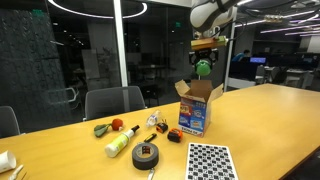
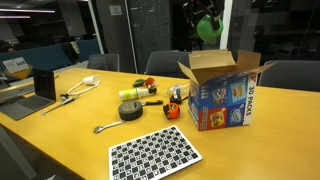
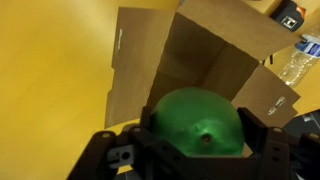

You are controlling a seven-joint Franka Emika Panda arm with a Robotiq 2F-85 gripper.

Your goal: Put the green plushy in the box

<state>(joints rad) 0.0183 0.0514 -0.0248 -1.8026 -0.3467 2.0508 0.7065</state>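
A black-and-white checkerboard sheet [image 1: 209, 160] [image 2: 155, 152] lies flat at the near edge of the wooden counter [image 1: 270, 130] [image 2: 60, 130]. Just behind it sits a black tape roll [image 1: 146, 154] [image 2: 132, 110]. A pale yellow-green cylinder [image 1: 120, 142] [image 2: 133, 93] lies on its side near the roll. A small orange item [image 1: 174, 134] [image 2: 172, 110] rests close to the foot of the box.

The box [image 1: 195, 110] [image 2: 225, 95] [image 3: 190, 60] stands upright among the clutter, with blue and white printed sides. Its brown flaps are splayed open.

Up in the air over it hangs the end effector [image 1: 205, 62] [image 2: 207, 25] [image 3: 197, 150], pointing down, its fingers closed around the green plushy [image 1: 204, 67] [image 2: 209, 27] [image 3: 197, 125]. In both exterior views the bright green plushy sits clamped between the dark fingers, well above the flaps and touching no part of the carton. From the wrist view the plushy fills the lower middle of the picture, with black finger parts on either side of it. The box's open top and spread cardboard flaps show beyond it, against the yellow counter.

In an exterior view a dull olive-green object [image 1: 103, 128] lies farther off toward the empty chairs [image 1: 113, 100].
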